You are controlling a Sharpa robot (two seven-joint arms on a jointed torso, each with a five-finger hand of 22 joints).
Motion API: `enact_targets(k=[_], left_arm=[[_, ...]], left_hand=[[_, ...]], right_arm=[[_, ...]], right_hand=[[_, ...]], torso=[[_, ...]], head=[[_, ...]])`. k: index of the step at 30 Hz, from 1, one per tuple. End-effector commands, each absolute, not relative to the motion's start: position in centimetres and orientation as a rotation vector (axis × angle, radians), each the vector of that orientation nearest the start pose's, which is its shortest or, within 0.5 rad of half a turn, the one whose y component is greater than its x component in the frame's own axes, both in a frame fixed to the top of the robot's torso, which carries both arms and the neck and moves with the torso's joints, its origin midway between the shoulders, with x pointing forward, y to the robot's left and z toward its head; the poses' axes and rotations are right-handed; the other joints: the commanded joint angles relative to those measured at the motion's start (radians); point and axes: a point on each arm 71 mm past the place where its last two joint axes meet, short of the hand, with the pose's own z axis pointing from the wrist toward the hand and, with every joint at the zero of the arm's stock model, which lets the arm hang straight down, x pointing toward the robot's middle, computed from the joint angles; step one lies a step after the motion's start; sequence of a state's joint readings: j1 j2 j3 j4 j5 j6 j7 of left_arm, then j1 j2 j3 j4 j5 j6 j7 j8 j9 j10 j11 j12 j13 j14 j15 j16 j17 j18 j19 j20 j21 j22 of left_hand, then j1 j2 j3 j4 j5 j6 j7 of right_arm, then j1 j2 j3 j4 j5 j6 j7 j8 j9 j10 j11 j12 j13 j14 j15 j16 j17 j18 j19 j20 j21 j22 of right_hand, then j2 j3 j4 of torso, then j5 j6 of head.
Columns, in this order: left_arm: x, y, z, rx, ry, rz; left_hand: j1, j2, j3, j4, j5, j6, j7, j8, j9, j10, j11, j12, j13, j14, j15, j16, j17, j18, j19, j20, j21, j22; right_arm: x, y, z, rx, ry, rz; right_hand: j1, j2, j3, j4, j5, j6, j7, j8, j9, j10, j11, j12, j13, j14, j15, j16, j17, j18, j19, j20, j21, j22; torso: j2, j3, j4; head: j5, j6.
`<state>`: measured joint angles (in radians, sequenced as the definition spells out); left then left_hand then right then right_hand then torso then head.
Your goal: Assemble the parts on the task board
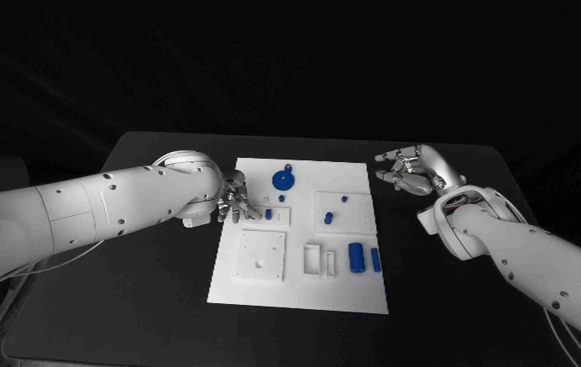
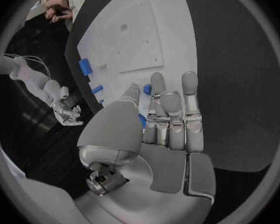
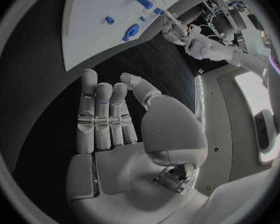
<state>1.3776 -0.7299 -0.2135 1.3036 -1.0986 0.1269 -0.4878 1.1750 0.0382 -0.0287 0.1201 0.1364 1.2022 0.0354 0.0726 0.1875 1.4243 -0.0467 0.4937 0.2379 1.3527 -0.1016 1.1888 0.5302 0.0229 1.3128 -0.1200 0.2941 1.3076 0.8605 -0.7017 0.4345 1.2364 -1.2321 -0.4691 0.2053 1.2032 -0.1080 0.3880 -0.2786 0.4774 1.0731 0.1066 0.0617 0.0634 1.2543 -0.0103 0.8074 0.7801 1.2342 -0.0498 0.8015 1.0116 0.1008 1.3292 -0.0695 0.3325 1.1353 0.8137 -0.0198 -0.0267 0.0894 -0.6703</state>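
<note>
1. The fingers [image 2: 171, 109] of the left hand [image 1: 233, 202] reach down over the left edge of the task board [image 1: 303, 287]; they lie close together with the thumb alongside. A small blue part [image 2: 142, 120] shows between thumb and fingers in the left wrist view, but I cannot tell whether it is pinched or merely lies beneath on the board. The reach suggests a pick-up or a seating move at that spot.
2. The task board lies in the middle of the black surface [image 1: 158, 317]. On it, near the far edge, sits a round blue part [image 1: 282, 180]; small blue pieces [image 1: 328, 216] lie further toward the right edge, and two long blue parts [image 1: 356, 256] rest near the right edge, beside white slotted blocks [image 1: 312, 259]. A square white plate [image 1: 262, 255] sits on the left half. Most parts look loose, so the assembly seems early.
3. The right hand [image 1: 411, 170] hangs over the bare surface just off the board's far right corner, fingers [image 3: 101, 114] straight and close together, holding nothing; it appears parked clear of the work, waiting.
</note>
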Motion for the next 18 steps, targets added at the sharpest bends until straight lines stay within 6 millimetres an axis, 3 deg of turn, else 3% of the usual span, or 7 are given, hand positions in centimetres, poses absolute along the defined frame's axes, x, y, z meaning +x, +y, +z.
enact_targets(k=[1, 18], left_arm=[[52.7, 23.5, -20.8, -0.12, 2.277, -0.192], [53.1, 23.0, -22.2, -0.146, 2.271, -0.187]], left_hand=[[0.004, 0.008, 0.001, -0.007, 0.006, 0.009, 0.001, -0.004, -0.001, 0.004, -0.001, 0.005, 0.002, 0.003, 0.0, 0.004, 0.001, 0.003, -0.006, 0.002, 0.003, 0.017], [-0.009, 0.028, -0.001, 0.004, 0.007, 0.016, -0.002, -0.002, 0.0, 0.007, -0.003, 0.005, 0.002, 0.006, -0.002, 0.004, 0.001, 0.003, -0.003, -0.001, 0.006, 0.017]], right_arm=[[52.3, -24.4, -20.4, 0.327, 1.337, 0.898], [52.3, -24.3, -20.4, 0.325, 1.337, 0.902]], right_hand=[[-0.011, -0.001, -0.002, 0.001, 0.003, -0.007, 0.003, 0.0, -0.001, 0.002, 0.001, -0.001, 0.0, -0.004, -0.004, -0.004, 0.0, 0.01, 0.006, -0.002, -0.007, 0.0], [-0.011, -0.001, -0.002, 0.001, 0.003, -0.007, 0.003, 0.0, -0.001, 0.002, 0.001, -0.001, 0.0, -0.004, -0.004, -0.004, 0.0, 0.01, 0.006, -0.002, -0.007, 0.0]], torso=[[0.0, 0.0003, 0.0001], [0.002, -0.0006, -0.0011]], head=[[-0.001, -0.001], [-0.006, -0.002]])
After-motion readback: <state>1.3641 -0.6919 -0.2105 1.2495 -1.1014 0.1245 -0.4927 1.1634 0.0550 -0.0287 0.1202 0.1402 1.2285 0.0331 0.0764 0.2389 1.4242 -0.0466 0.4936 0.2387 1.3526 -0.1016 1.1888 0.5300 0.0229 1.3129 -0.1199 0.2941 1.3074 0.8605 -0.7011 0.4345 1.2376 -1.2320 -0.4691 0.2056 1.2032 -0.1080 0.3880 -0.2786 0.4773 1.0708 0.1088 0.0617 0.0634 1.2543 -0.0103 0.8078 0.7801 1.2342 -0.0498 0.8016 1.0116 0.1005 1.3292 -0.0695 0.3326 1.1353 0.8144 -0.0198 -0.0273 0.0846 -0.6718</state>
